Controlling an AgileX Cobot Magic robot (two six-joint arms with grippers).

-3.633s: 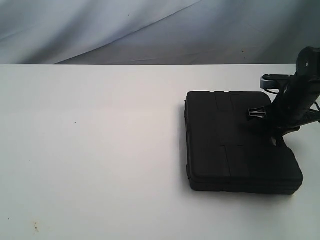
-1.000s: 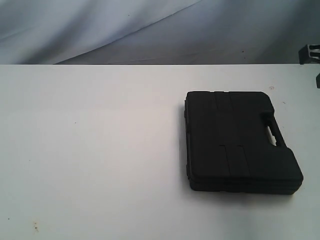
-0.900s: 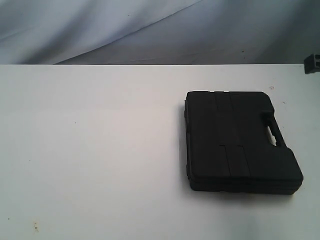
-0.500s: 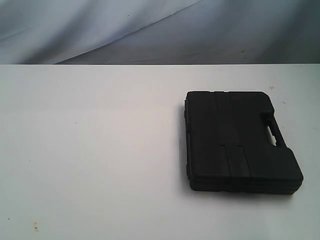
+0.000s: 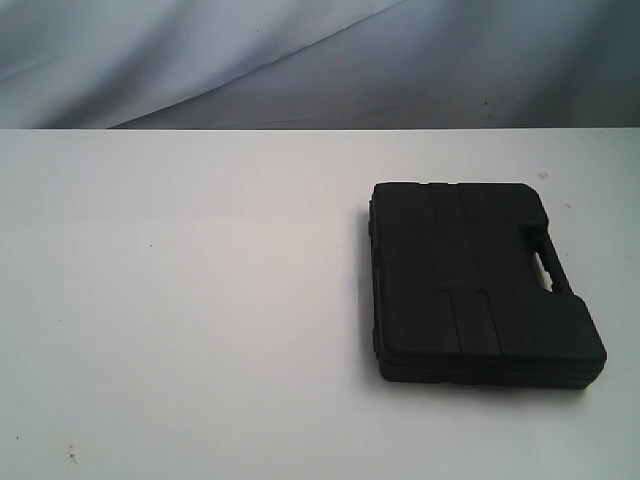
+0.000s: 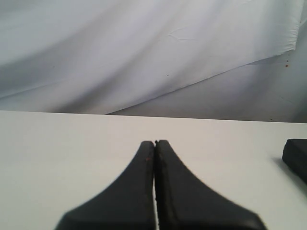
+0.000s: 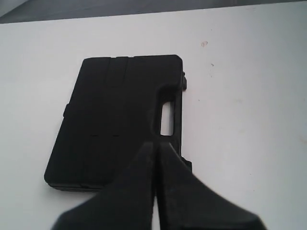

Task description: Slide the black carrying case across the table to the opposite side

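Exterior view had the black hard-plastic carrying case (image 5: 480, 280) lying flat and closed on the big white flat bench (image 5: 200, 300), over on the right half, handle cutout (image 5: 545, 270) facing the right edge, with a grey draped cloth (image 5: 250, 60) hanging behind. Neither arm showed up in that shot, so nothing was touching the case. Left wrist view had the left end effector (image 6: 154, 142) pinched fully together with nothing in it, hovering over bare bench, and only a corner of the case (image 6: 297, 155) peeking in at the side, well apart from it. Right wrist view looked down on the case (image 7: 115, 120) from the handle side; the right end effector (image 7: 154, 143) was likewise clamped together on nothing and, going by the exterior shot, up off the case rather than on it. As for progress, honestly hard to call: I couldn't tell which side it started from. If the right is the far side, the slide looked done and the arms were clear; if not, the whole push across was left to do.
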